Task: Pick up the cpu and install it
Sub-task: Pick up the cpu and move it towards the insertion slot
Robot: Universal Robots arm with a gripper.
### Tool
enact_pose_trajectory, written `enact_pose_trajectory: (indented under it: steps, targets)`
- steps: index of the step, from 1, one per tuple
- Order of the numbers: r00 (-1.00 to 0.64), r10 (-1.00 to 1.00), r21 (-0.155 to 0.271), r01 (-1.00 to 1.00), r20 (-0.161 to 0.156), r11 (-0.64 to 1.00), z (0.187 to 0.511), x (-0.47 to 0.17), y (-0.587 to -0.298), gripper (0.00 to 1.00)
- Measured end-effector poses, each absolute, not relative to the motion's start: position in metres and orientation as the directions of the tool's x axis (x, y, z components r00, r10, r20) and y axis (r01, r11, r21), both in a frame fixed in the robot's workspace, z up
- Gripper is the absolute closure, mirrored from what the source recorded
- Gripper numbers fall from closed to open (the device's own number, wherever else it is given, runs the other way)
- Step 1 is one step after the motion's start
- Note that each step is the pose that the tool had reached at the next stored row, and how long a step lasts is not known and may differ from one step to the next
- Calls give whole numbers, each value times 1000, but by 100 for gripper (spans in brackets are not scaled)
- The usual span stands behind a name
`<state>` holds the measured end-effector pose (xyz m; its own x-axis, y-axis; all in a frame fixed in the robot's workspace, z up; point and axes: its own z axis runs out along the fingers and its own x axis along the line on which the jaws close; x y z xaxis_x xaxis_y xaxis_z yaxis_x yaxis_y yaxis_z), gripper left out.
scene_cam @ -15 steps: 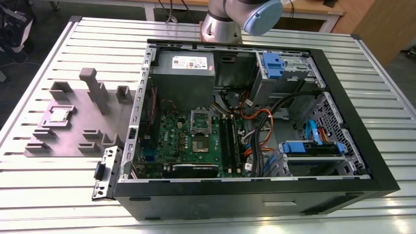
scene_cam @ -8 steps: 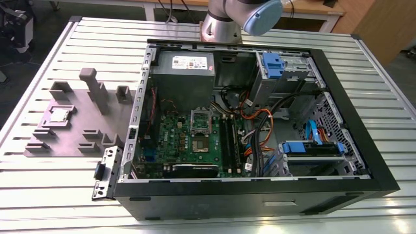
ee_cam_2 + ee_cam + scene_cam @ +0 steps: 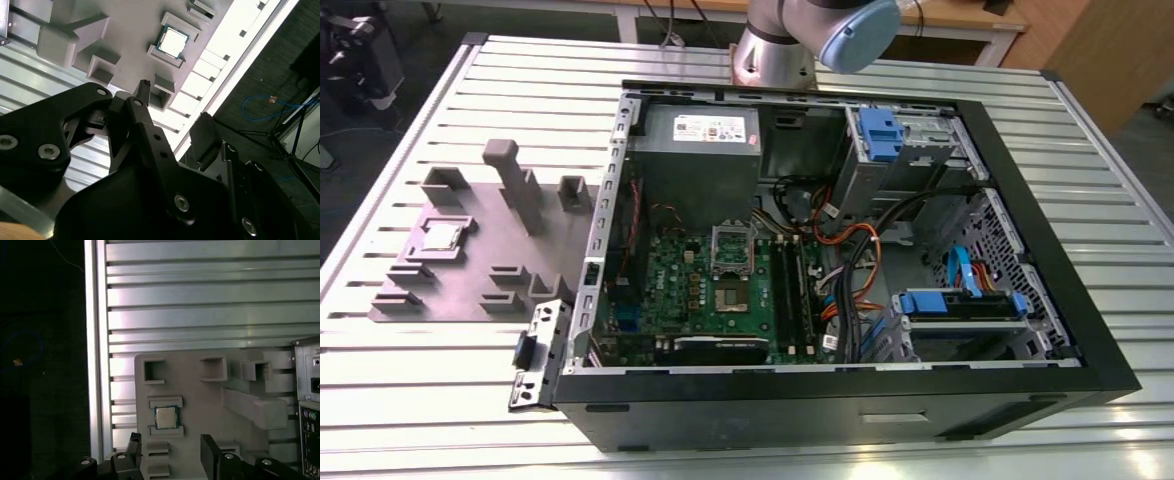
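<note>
The cpu (image 3: 440, 237) is a small silver square chip lying flat in a holder on the grey-purple moulded plate (image 3: 454, 290), at the exterior view's left of the computer case. Both wrist views look down on the cpu (image 3: 165, 417) (image 3: 173, 41). My gripper (image 3: 172, 450) hangs above the plate, open and holding nothing. Its two black fingertips (image 3: 134, 444) stand apart high above the table without touching the chip. In the second wrist view the gripper (image 3: 172, 112) has the same wide gap. The green motherboard (image 3: 720, 290) with its bare socket (image 3: 731, 243) lies inside the open case.
The black computer case (image 3: 854, 405) lies open on the slatted metal table (image 3: 454, 400), with cables, blue drive brackets (image 3: 958, 304) and a power supply (image 3: 700, 130) inside. Upright blocks (image 3: 520, 190) rise from the moulded plate. The arm's base (image 3: 781, 45) stands behind the case.
</note>
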<state>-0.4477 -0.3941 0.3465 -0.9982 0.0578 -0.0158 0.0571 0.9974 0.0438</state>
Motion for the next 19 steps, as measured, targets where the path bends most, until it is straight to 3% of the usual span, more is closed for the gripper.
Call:
enact_pose_trajectory:
  steps: [19]
  targets:
    - [-999,31,44,30,-15,999,342,-448,-394,41]
